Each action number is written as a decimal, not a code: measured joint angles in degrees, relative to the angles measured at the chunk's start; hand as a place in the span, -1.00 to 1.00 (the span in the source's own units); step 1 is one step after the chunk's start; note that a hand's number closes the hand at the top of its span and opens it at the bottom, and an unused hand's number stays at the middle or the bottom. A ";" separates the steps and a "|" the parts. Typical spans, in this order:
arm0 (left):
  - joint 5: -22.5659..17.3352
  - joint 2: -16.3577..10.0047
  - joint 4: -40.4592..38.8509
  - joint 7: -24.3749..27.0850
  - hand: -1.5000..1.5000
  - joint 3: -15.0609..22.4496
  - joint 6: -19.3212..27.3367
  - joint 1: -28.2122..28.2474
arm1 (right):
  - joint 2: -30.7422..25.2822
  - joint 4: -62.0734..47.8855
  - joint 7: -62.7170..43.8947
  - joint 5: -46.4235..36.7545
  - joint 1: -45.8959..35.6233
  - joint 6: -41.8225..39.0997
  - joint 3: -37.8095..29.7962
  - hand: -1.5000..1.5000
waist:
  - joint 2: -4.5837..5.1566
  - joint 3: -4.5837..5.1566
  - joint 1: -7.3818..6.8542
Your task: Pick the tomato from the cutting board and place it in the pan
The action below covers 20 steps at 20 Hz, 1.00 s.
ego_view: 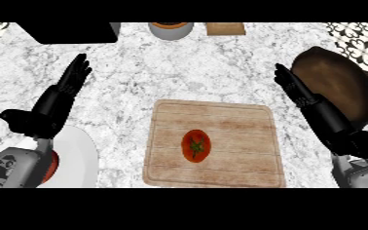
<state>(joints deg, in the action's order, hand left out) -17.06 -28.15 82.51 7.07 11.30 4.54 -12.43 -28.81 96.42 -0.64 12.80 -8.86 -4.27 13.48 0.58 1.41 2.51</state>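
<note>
tomato [195, 145] lies on cutting board [230, 119], on the worktop | looks light, smooth, soft, apt to roll: cup its sides | left hand [61, 95], right hand [310, 101]: fingers straight, holding nothing | pan [332, 70] beside right hand

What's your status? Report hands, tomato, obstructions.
Open: left hand, right hand, both off board. Tomato on board, untouched. Pan right; only right hand between them.

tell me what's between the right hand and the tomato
Head view: only bare cutting board and a strip of counter separate the right hand from the tomato.
</note>
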 measured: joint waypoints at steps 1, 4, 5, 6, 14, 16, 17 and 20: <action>0.32 0.63 -0.93 0.58 0.00 0.29 -0.44 -0.10 | 0.69 -0.64 -0.89 -0.54 -0.64 0.98 -0.25 -1.00 | -0.10 -0.30 -0.49; 1.85 0.94 -0.38 -2.37 0.00 1.23 0.57 -0.76 | 4.55 -2.67 -5.48 -2.45 -2.56 6.89 -0.52 -1.00 | -0.34 -0.88 -1.77; 2.19 0.58 -0.32 -3.66 0.00 1.35 0.69 -0.96 | 5.97 -3.83 -7.24 -3.10 -3.82 9.20 -0.82 -1.00 | -0.36 -1.01 -2.15; 2.83 0.37 0.50 -5.35 0.00 1.84 1.25 -0.98 | 7.32 -4.89 -8.82 -3.56 -4.49 11.43 -1.21 -1.00 | -0.43 -1.11 -2.47; 4.10 1.31 1.65 -10.21 0.00 4.21 2.42 0.68 | 9.46 -7.57 -12.44 -28.29 2.38 32.98 5.38 -1.00 | -0.80 -1.22 -2.03; 4.69 1.85 3.07 -11.82 0.00 4.48 2.79 1.05 | 12.80 -7.25 -13.39 -32.59 4.41 37.01 8.15 -1.00 | -0.77 -1.29 -2.20; 4.90 1.99 3.59 -12.41 0.00 4.32 2.64 1.32 | 13.38 -6.77 -14.76 -34.35 5.15 37.20 9.35 -1.00 | -0.76 -1.32 -2.26; 5.33 2.21 4.89 -13.09 0.00 4.47 2.60 2.28 | 13.21 -5.27 -22.63 -40.61 5.46 34.94 13.54 -1.00 | -0.80 -1.30 -2.38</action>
<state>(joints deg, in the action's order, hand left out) -11.73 -25.93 87.40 -6.02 15.78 7.14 -10.15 -15.61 91.15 -23.27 -27.81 -3.40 30.67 27.02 -0.22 0.11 0.13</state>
